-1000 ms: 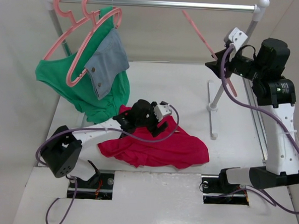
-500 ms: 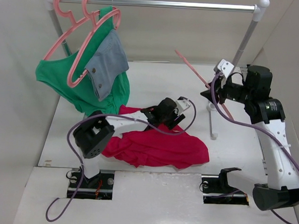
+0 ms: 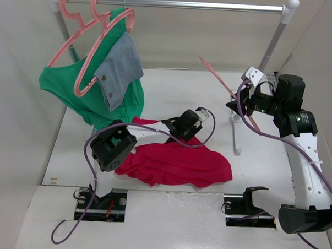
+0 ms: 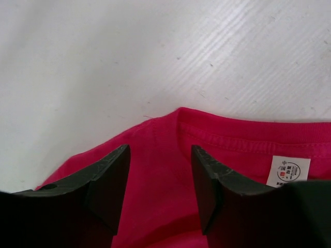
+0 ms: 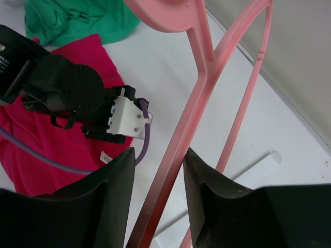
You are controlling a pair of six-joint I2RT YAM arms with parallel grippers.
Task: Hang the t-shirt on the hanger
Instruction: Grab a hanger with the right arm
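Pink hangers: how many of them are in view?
3. On the rail at the left hang the green-garment hanger and the denim hanger. The third hanger is clamped in the right gripper. None seems hidden.

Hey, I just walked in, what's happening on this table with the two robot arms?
The arms are working on getting a red t-shirt onto a pink hanger. The right gripper is clamped on the hanger, holding it in the air over the right side of the table. The left gripper is open, poised just above the collar and not gripping it yet. The t-shirt lies crumpled on the table.
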